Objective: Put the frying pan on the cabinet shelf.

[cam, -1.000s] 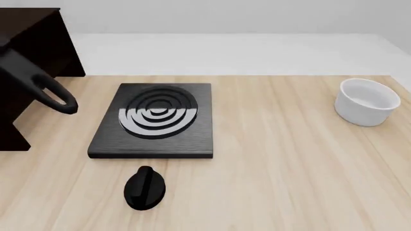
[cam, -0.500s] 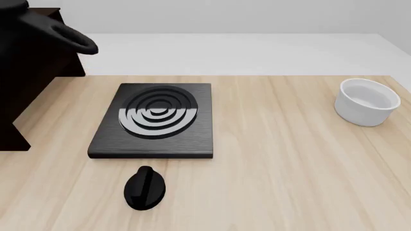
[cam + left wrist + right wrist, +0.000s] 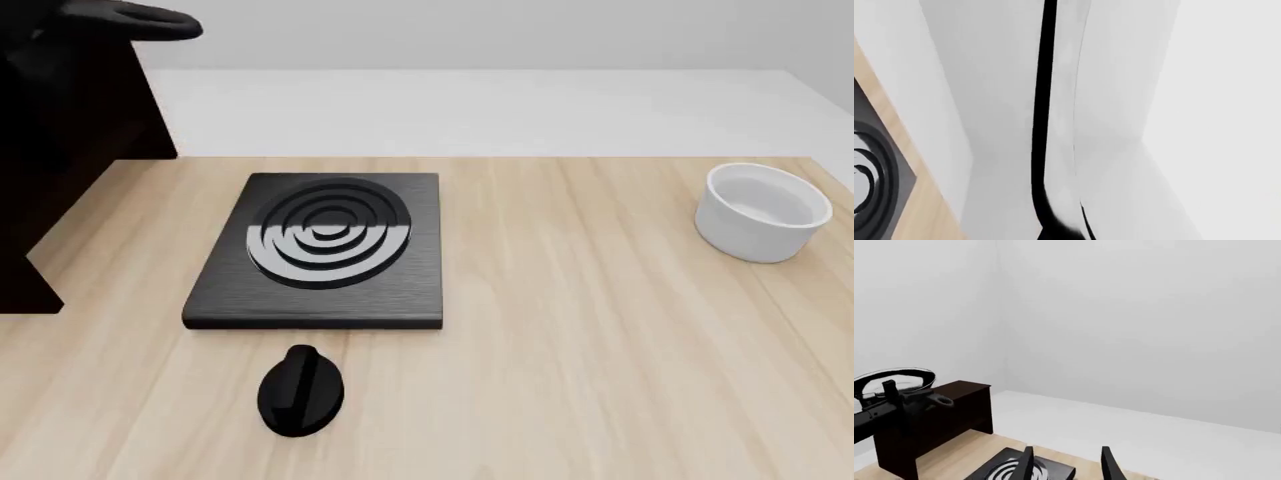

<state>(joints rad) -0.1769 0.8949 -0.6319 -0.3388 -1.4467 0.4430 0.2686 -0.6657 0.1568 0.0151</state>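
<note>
The frying pan (image 3: 894, 380) hangs tilted just above the dark cabinet (image 3: 941, 425) in the right wrist view, its pale inside showing. My left gripper (image 3: 889, 396) reaches in beside the cabinet, shut on the pan's handle. The front view shows only the handle's rounded end (image 3: 154, 22), sticking out over the cabinet (image 3: 67, 150) at the far left. The cabinet's flat top board (image 3: 964, 386) lies right under the handle. My right gripper (image 3: 1067, 467) stands open, high over the table and far from the pan. The left wrist view shows mostly pale blur.
A black square stove plate (image 3: 320, 250) with rings lies at the table's middle left, with a black knob (image 3: 300, 390) in front of it. A white bowl (image 3: 763, 212) stands at the right edge. A corner of the stove plate (image 3: 871, 200) shows in the left wrist view.
The pan's handle has risen from beside the cabinet's front to above its top and now points level. Stove plate, knob and bowl have not moved.
</note>
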